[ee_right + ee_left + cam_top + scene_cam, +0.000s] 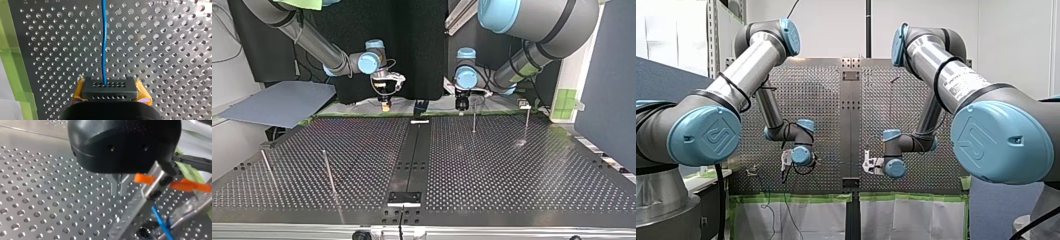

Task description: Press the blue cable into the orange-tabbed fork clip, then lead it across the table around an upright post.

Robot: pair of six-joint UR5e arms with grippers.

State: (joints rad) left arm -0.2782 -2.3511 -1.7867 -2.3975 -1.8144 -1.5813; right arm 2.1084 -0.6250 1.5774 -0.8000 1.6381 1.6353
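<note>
The blue cable [103, 42] runs straight ahead over the perforated table [162, 50] from my right gripper [110, 90], which is shut on its end between yellow pads [79, 92]. In the left wrist view my left gripper [119, 193] hangs just above the plate, its metal fingers [114, 187] shut together with nothing between them. Right beside it stands the fork clip with orange tabs [146, 178] on a metal bracket, and a stretch of blue cable [160, 221] lies below the clip. In the top view my right gripper [385, 103] and my left gripper [462, 103] hover at the table's far edge.
Thin upright posts stand on the table in the top view: two at the far right [474, 120] [527, 122] and two at the near left [328, 170] [268, 167]. A dark centre rail [412, 155] divides the plate. Green tape [15, 70] lines its edge.
</note>
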